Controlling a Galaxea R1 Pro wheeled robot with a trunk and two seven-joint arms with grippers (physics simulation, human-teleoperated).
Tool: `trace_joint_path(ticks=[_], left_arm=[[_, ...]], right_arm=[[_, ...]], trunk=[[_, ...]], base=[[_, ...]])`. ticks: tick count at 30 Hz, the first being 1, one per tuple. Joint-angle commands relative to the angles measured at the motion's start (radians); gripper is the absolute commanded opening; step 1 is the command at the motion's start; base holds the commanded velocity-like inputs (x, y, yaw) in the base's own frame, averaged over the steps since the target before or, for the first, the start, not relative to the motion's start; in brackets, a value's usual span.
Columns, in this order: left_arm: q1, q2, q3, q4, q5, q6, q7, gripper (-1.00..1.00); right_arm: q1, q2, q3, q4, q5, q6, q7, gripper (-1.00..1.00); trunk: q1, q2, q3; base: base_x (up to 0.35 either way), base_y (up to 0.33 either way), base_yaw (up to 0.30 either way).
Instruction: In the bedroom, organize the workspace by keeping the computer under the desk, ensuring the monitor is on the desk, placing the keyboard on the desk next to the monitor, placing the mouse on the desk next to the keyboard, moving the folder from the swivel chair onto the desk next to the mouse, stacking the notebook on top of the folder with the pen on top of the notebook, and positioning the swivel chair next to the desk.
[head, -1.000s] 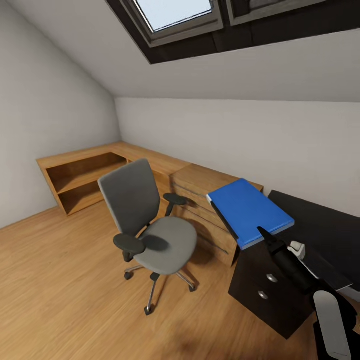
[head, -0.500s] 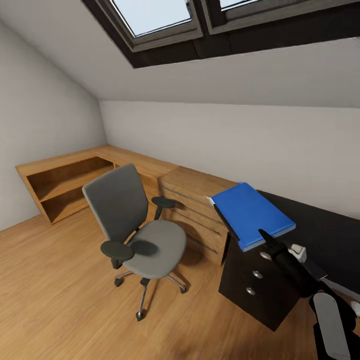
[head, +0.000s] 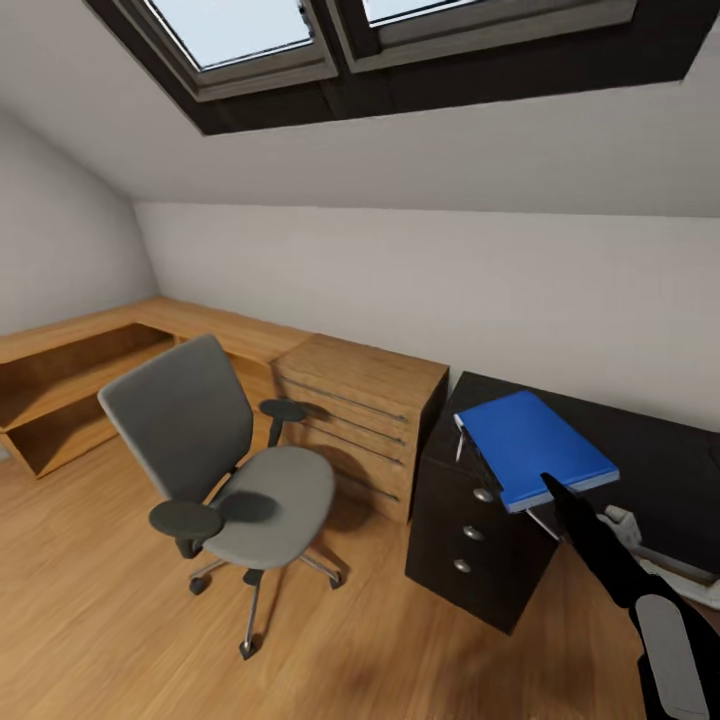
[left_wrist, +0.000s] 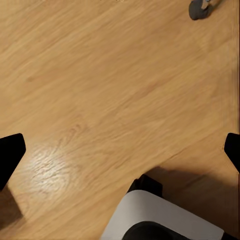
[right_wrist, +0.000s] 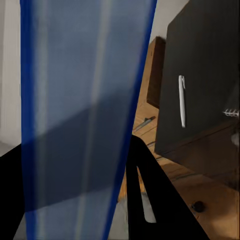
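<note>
Lower right of frame: your right gripper (head: 552, 487) clamps folder (head: 535, 447), held above desk (head: 660, 450) corner. Pen (right_wrist: 182, 101) lies on desk; careless lowering could knock it off.

Attic home office: sloped grey walls, skylight (head: 300, 40), wood floor (head: 90, 600), swivel chair (head: 225, 470), black table (head: 640, 440), wooden dresser (head: 365, 420).

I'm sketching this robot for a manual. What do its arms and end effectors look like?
In the head view the right arm has a white-grey rounded panel on a black body and narrows to a slim black end effector. The right wrist view shows black, tapered fingers, one with a long slot in it. In the left wrist view the left fingers are black too, above a rounded white housing. No cables or markings are visible.
</note>
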Motion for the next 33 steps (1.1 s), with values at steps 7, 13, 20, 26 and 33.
trace_joint_path(ticks=[7,13,20,26,33], left_arm=[[0.000,-0.001,-0.007,0.001,0.005,-0.004,0.007,1.00],[0.000,-0.003,-0.008,0.012,0.005,-0.004,0.007,1.00],[0.000,-0.014,-0.008,0.015,0.005,-0.004,0.007,1.00],[0.000,-0.019,-0.008,0.022,0.004,-0.004,0.007,1.00],[0.000,-0.019,-0.008,0.025,0.003,-0.004,0.007,1.00]], right_arm=[[-0.001,-0.003,-0.004,0.011,-0.006,-0.003,-0.006,-1.00],[-0.002,-0.027,-0.004,0.075,-0.007,-0.055,-0.006,-1.00],[-0.003,-0.057,-0.009,0.097,-0.016,-0.084,-0.007,-1.00],[-0.003,-0.059,-0.010,0.107,-0.017,-0.092,-0.007,-1.00],[-0.002,-0.059,-0.010,0.112,-0.017,-0.102,-0.007,-1.00]], trunk=[[0.000,-0.001,-0.001],[0.000,-0.001,-0.001],[0.000,-0.001,-0.001],[0.000,-0.001,-0.001],[0.000,-0.001,-0.001]], base=[[0.000,0.000,-0.298],[0.000,0.000,-0.298],[0.000,0.000,-0.298],[0.000,0.000,-0.298],[0.000,0.000,-0.298]])
